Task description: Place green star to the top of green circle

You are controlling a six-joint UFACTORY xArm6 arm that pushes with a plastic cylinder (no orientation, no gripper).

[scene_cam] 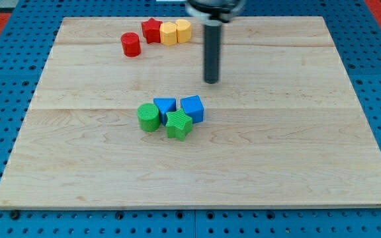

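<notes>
My tip (211, 80) stands toward the table's (309, 145) top edge, apart from the green star (178, 124) near the centre, which is close to the green circle (149, 117). It holds nothing. Two blue blocks (192, 108), two red (131, 44), two yellow (169, 33).

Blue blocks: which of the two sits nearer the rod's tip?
The blue cube on the view's right, closer to my tip above it; the other blue block sits farther left, beside the green circle.

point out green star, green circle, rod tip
green star (178, 123), camera view, top face centre
green circle (149, 116), camera view, top face
my tip (211, 81), camera view, rod's very end, above the blocks
</notes>
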